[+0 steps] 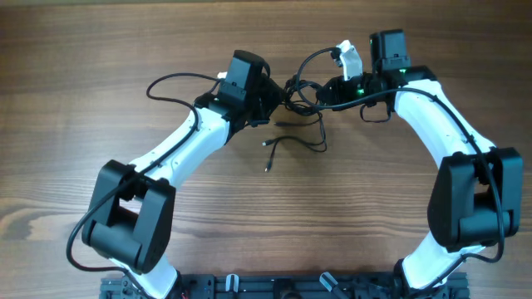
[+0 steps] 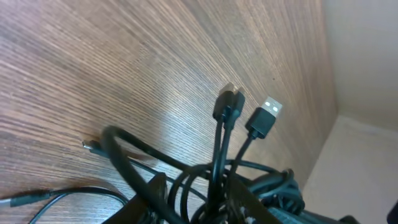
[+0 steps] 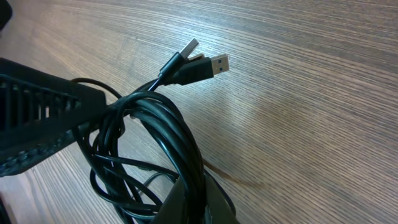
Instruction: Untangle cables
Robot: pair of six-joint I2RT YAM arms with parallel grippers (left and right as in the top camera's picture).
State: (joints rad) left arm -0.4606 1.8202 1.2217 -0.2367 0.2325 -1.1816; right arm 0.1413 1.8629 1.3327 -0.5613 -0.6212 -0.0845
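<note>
Cables bunch in a knot over the table between both grippers, with a loose end trailing toward the robot. USB plugs jut out side by side, away from the knot. Right gripper pinches strands, its fingers pressed together. Left gripper flanks the knot; I cannot tell its grip.

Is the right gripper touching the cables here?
Touching. In the right wrist view the right gripper is shut on the cables, with strands pressed against both fingers and no gap.
</note>
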